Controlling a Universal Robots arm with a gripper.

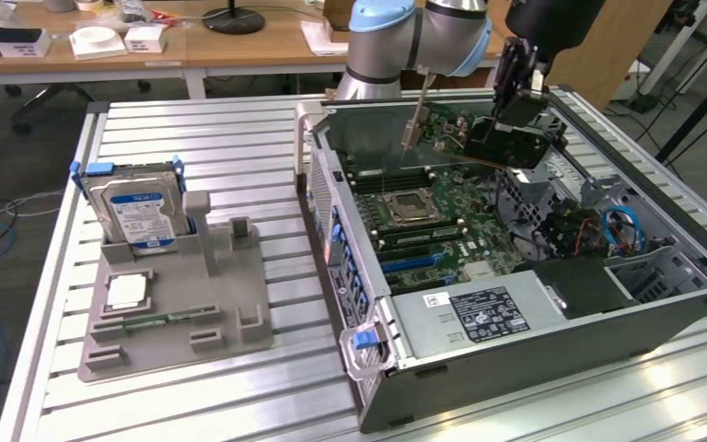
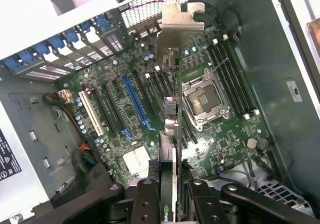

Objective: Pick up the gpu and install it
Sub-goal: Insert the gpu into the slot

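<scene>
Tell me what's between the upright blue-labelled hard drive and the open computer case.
In the exterior view, bare ribbed aluminium tabletop and part of the grey plastic holder lie between the hard drive and the case.

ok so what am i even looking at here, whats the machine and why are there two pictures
The machine is a robot arm with a pincer at its end. One picture comes from a camera standing off to the side; the other from a camera on the arm's wrist, looking down past the pincer.

On the metal table lies an open computer case, its green motherboard showing. Toward the exterior view's left stands a grey holder with a hard drive upright in it.

The pincer is shut on the gpu, a thin card seen edge-on in the wrist view, with its silver bracket in front. The card hangs above the motherboard, not yet seated in a slot.
</scene>
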